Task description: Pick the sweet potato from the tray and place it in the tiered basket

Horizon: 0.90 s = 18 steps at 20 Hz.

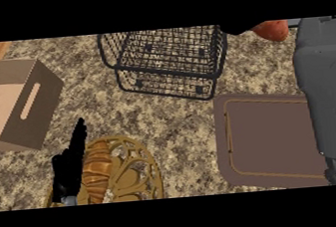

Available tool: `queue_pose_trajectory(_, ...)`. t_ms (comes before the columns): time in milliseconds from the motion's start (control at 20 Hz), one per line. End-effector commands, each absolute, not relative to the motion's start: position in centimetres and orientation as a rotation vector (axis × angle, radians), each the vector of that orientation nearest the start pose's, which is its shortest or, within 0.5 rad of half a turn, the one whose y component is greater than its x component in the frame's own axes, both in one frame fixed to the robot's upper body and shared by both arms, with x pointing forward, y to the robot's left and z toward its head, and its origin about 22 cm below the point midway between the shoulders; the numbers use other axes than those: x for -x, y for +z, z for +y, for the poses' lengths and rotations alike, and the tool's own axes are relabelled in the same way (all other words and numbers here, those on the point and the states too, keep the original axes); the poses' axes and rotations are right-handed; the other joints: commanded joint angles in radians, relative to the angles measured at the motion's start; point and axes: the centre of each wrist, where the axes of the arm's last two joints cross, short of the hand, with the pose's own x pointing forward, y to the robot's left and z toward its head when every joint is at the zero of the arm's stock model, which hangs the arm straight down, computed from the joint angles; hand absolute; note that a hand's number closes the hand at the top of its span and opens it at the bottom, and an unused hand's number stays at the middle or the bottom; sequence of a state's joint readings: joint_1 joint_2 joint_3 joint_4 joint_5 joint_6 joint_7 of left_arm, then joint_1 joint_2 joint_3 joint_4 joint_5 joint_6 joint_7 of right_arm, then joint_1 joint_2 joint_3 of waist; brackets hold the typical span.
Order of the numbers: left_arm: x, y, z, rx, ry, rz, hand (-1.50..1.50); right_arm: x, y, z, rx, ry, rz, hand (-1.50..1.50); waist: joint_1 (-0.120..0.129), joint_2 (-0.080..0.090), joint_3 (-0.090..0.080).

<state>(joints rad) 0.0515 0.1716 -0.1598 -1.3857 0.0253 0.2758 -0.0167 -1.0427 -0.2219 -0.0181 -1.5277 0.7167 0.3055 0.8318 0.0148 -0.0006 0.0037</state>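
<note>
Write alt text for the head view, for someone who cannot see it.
The robot's right forearm reaches to the top right, carrying an orange sweet potato beside a black wire tiered basket. Below lies a brown tray, with nothing showing on the part in view. The left hand rests open at lower left beside a gold openwork plate holding a croissant; a cardboard box sits at left.

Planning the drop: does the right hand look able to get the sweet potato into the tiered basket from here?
Probably yes. The sweet potato sits just right of the tiered basket, whose top is open, and nothing stands between them. The right hand itself is mostly hidden.
</note>
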Motion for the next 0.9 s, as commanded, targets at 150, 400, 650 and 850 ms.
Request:
queue_pose_trajectory(150,-22.1,-6.3,23.5,-0.232,-0.026,-1.309,0.00,-39.4,27.2,-11.8,0.898,0.691,-1.538,1.50,0.006,0.007,-0.004)
queue_pose_trajectory(400,-21.7,-6.2,23.9,-0.259,-0.028,-1.316,0.00,-42.2,26.1,-10.6,0.883,0.735,-1.524,1.50,0.009,0.008,-0.005)
queue_pose_trajectory(650,-22.1,-4.6,25.6,-0.253,-0.047,-1.316,0.00,-43.8,24.4,-8.7,0.929,0.756,-1.460,1.50,0.012,0.007,-0.004)
queue_pose_trajectory(850,-22.2,-4.7,24.6,-0.246,-0.033,-1.318,0.00,-44.7,20.7,-8.9,0.903,0.728,-1.442,1.50,0.008,0.007,-0.004)
